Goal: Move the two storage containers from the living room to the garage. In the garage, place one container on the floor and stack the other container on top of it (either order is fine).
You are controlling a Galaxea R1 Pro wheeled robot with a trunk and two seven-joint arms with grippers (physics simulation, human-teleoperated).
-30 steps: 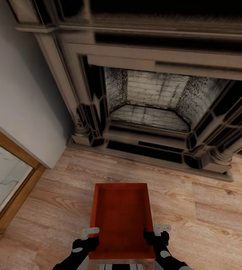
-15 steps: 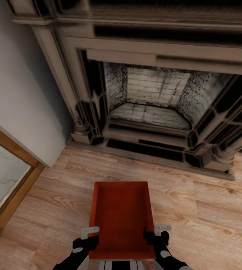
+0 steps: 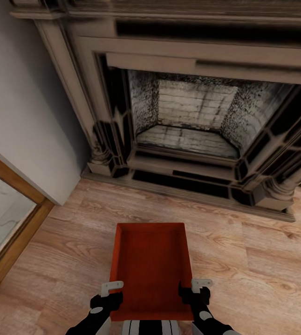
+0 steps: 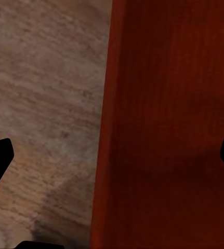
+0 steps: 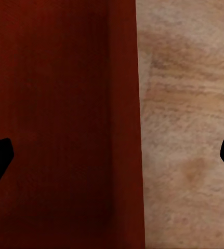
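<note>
The container point(image 3: 150, 270) is an orange-red open box, resting on the wood floor point(image 3: 262, 260) in front of the fireplace point(image 3: 192, 121), its long axis pointing toward the hearth. The left gripper point(image 3: 107, 294) straddles the container's left wall near the robot-side end; the right gripper point(image 3: 193, 291) straddles the right wall at the matching point. In both wrist views the fingertips stand far apart with the wall point(image 4: 109, 155) between them, untouched, so neither set of jaws is clamped. A grey wall point(image 3: 20, 116) adjoins the fireplace's left side, with a wood-framed panel point(image 3: 10, 232) beyond it.
</note>
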